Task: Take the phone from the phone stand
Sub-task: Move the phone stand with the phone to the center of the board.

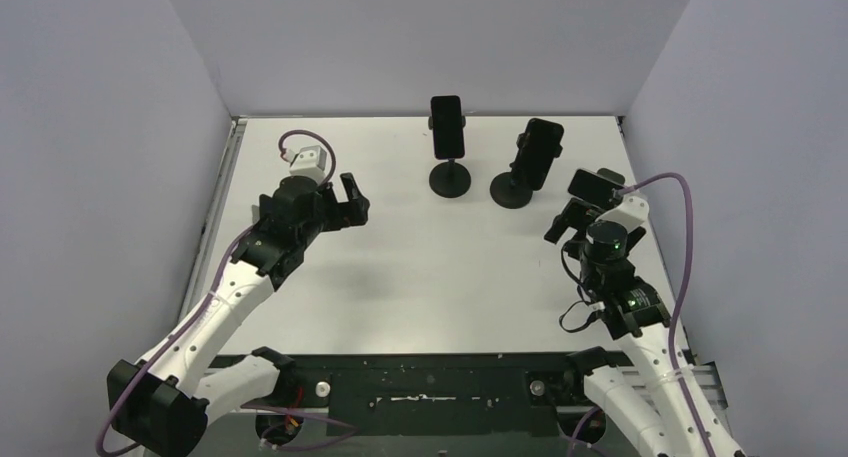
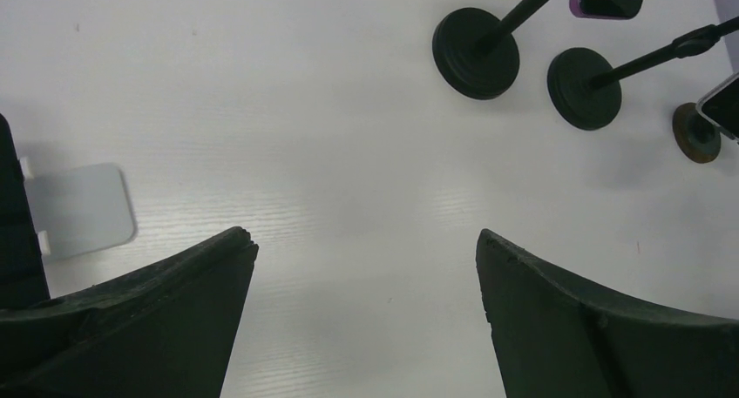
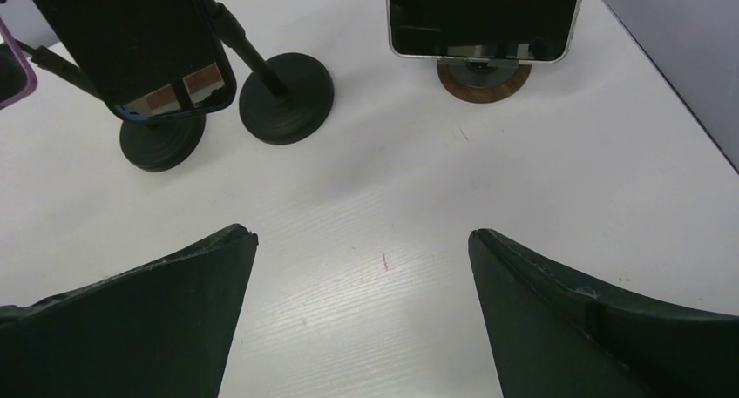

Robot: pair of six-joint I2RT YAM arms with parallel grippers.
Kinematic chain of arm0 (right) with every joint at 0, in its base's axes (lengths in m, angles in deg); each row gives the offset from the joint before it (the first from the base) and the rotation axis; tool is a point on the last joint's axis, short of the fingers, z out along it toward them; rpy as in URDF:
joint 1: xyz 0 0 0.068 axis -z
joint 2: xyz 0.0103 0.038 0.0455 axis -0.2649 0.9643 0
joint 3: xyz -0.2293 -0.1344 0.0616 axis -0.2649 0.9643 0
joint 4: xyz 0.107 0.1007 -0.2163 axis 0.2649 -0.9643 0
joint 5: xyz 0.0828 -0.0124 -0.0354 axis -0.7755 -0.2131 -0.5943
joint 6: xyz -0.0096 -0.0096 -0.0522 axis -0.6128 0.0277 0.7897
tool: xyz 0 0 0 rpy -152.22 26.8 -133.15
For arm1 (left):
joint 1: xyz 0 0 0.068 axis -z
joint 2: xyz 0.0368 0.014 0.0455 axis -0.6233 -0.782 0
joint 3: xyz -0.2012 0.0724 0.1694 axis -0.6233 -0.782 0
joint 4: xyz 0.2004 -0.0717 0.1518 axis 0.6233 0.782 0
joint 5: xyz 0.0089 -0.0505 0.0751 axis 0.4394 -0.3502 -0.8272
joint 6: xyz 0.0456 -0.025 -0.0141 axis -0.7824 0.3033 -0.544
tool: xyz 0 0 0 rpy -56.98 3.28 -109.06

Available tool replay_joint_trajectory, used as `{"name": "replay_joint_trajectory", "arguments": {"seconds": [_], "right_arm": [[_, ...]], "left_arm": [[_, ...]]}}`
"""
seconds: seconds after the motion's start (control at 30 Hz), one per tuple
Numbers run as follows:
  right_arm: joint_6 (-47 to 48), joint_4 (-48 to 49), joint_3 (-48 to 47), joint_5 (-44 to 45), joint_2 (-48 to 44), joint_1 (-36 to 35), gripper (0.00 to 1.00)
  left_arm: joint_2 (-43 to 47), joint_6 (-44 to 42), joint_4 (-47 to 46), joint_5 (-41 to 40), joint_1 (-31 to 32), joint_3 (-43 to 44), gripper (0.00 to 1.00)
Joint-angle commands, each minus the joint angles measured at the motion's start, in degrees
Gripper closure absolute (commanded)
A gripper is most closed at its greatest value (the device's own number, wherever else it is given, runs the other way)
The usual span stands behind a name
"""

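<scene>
- The right gripper hovers with fingers spread wide, facing the phone on its round stand, probably to take it.
- The left gripper, also spread, holds nothing.

A white table stands enclosed on three sides by pale grey walls. A metal rail runs along its left edge, a dark strip flecked with white crosses the near edge, and a small red mark dots the tabletop.
</scene>
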Motion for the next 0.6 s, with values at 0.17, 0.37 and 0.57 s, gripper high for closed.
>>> {"name": "replay_joint_trajectory", "arguments": {"seconds": [0.17, 0.37, 0.57], "right_arm": [[7.0, 1.6, -12.7, -5.7, -0.6, -0.2, 0.0], [6.1, -1.8, -23.3, -8.1, 8.3, -0.4, 0.01], [9.1, -3.3, -30.3, -10.1, 16.2, -1.6, 0.0]], "left_arm": [[3.4, -3.9, -9.4, 5.9, 0.5, -0.8, 0.03], [5.8, -3.1, -12.0, 6.6, 0.5, -4.7, 0.03], [5.9, -3.0, -11.8, 6.8, 0.5, -4.4, 0.02]]}}
